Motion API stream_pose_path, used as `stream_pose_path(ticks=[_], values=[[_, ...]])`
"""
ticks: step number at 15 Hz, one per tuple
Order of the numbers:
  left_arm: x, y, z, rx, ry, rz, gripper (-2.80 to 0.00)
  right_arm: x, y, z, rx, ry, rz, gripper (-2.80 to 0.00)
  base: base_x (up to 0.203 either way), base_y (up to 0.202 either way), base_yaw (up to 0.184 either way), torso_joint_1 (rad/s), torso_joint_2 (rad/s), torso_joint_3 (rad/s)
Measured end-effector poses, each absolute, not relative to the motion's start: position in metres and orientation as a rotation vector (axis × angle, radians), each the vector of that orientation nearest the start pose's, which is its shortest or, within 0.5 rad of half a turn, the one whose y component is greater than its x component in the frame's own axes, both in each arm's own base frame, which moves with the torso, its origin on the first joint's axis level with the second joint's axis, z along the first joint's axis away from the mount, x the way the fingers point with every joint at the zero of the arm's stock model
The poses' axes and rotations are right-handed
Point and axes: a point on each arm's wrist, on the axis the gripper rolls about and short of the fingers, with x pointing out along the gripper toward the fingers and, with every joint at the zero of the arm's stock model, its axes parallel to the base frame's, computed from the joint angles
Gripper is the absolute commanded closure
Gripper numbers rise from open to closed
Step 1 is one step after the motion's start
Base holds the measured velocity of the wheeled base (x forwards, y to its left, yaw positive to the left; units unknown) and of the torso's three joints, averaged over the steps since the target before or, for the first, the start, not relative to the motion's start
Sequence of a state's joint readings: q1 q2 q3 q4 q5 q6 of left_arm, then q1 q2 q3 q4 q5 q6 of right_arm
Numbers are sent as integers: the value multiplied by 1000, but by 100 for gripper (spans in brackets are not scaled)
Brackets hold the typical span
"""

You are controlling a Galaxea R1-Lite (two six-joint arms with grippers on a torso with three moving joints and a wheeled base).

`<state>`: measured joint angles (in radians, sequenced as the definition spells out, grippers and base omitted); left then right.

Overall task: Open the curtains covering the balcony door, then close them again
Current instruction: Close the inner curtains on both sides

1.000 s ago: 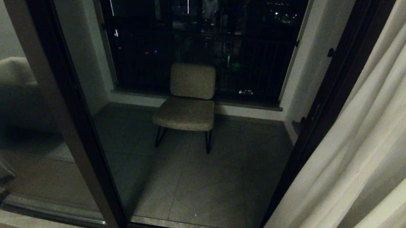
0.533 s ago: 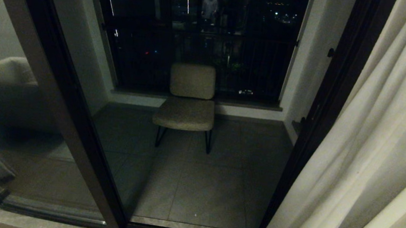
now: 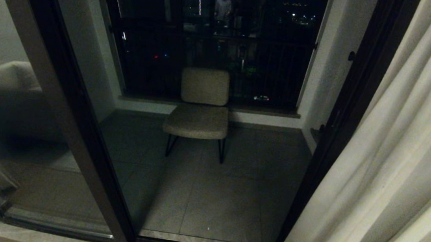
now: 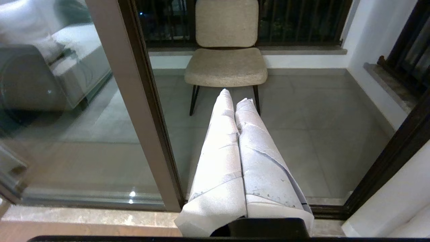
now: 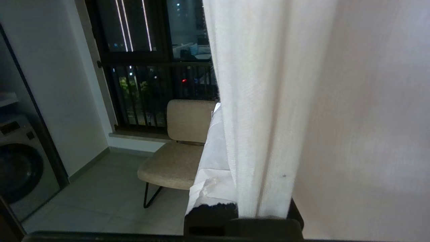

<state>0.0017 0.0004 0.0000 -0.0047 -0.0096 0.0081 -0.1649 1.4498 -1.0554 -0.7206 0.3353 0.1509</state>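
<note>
**Right pincer clamped on curtain fold, door uncovered**

Right pincer (image 5: pixel 235 205): I find its jaws together on a vertical fold of the curtains (image 3: pixel 389 161), which passes between the paper-wrapped fingers (image 5: pixel 211 168). In the head view it sits high at the right edge, against the fabric. The curtains hang bunched on the right of the balcony door (image 3: pixel 342 121), pleats running floor to ceiling; the glass and the chair (image 3: pixel 201 107) beyond stand exposed. I judge the closing pull must run leftward across the door, square to the pleats. The right arm is nearer. Left pincer (image 4: pixel 233 94): jaws together on nothing, parked low facing the doorway, well apart from any fabric.
</note>
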Motion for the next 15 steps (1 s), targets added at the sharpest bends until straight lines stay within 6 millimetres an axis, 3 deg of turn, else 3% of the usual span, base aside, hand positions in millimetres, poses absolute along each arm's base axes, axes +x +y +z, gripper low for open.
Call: stream_pose_path(ticks=[15], values=[[-23,0,76,9,-3,-8,0,240,-32,329,71,-294,192,0,0,190,-1,0,1,3]])
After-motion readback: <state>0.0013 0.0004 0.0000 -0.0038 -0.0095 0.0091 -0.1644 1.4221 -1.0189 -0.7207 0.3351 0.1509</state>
